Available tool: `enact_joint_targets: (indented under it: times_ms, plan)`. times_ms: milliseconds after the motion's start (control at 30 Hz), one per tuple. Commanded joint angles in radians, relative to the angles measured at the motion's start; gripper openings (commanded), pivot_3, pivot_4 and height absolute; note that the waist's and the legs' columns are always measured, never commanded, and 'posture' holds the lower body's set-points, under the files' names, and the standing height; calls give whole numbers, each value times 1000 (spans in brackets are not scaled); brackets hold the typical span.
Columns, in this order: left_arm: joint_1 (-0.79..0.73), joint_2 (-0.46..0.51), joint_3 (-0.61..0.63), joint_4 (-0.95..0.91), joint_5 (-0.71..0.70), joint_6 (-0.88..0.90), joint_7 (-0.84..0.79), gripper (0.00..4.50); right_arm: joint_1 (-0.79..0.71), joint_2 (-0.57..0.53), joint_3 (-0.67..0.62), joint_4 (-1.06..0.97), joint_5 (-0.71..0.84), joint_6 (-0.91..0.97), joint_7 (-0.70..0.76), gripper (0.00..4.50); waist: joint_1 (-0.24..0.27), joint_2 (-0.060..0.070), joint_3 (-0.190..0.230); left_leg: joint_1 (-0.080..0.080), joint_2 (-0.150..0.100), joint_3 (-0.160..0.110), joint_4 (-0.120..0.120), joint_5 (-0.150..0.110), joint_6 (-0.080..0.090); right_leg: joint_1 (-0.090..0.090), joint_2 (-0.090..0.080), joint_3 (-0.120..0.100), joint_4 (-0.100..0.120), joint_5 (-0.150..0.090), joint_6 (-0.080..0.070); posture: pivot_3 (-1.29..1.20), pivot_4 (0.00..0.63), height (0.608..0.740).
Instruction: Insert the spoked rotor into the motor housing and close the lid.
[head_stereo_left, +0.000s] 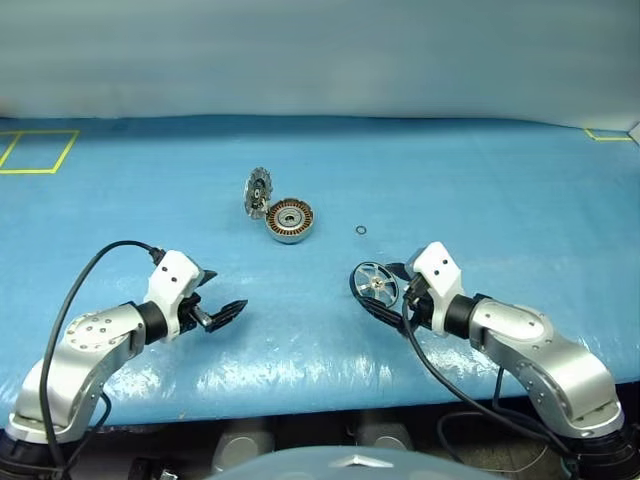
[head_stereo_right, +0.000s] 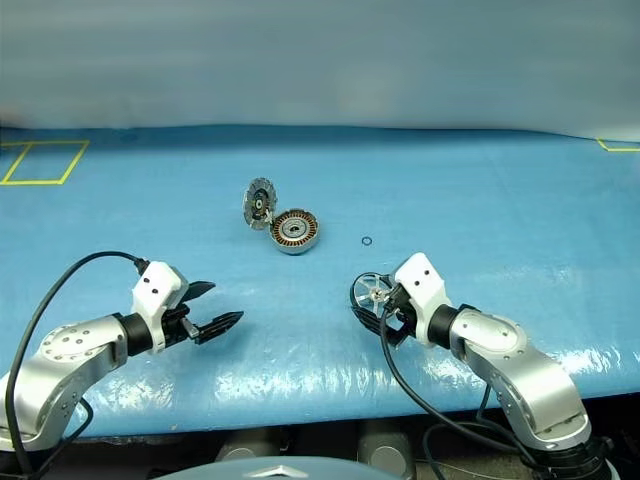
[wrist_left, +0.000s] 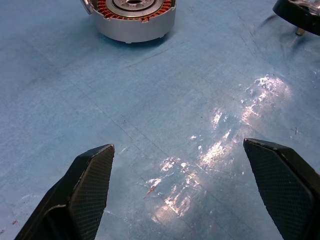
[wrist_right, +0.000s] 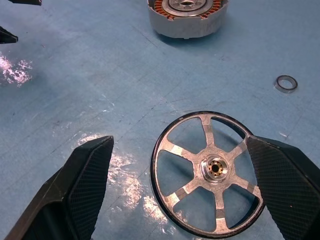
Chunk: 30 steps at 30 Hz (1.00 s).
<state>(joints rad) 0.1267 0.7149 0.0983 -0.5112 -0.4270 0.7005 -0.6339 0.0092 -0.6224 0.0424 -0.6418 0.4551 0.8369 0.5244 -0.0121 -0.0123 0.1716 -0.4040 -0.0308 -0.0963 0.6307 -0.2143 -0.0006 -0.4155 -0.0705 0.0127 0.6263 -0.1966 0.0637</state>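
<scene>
One rotor (wrist_right: 207, 174). One housing (head_stereo_left: 290, 219). One lid (head_stereo_left: 258, 192), joined to housing edge. One small ring (wrist_right: 286, 83). Two grippers: left (head_stereo_left: 222, 297), right (head_stereo_right: 372, 310). Two yellow floor outlines (head_stereo_left: 36, 151).

Table cover (head_stereo_left: 480, 190) is bright blue with yellow taped squares (head_stereo_left: 38, 150). Spoked rotor (wrist_right: 208, 172) is shiny silver, black rim, brass-coloured hub centre. Motor housing (head_stereo_left: 290, 220) is silver-grey with copper-orange windings; its lid (head_stereo_left: 258, 191) shows grey radial segments. Fingers (wrist_left: 82, 192) are black, cross-hatched.

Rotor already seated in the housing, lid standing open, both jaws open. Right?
Not seated. The spoked rotor lies on the mat between the right gripper's open jaws, apart from the motor housing, as the right wrist view shows. The rest holds.
</scene>
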Motion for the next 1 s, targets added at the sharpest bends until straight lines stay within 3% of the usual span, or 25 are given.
enact_joint_targets:
  times_ms: [33,467,1000]
  plan:
    - [-1,-7,10,-12,12,-34,2,4500,0,12,-9,-17,2,-28,0,4467,0,0,0,0,0,0,0,0,0,0,0,0,0,0,0,0,150,740]
    - [28,-2,-33,7,93,-89,-6,4500,-1,47,5,9,-39,-73,-11,4467,0,0,0,0,0,0,0,0,0,0,0,0,0,0,0,0,150,740]
    - [34,-20,-30,0,95,-85,-2,4500,-38,36,7,23,-41,-57,1,4467,0,0,0,1,0,0,0,0,0,1,0,0,0,0,0,0,150,740]
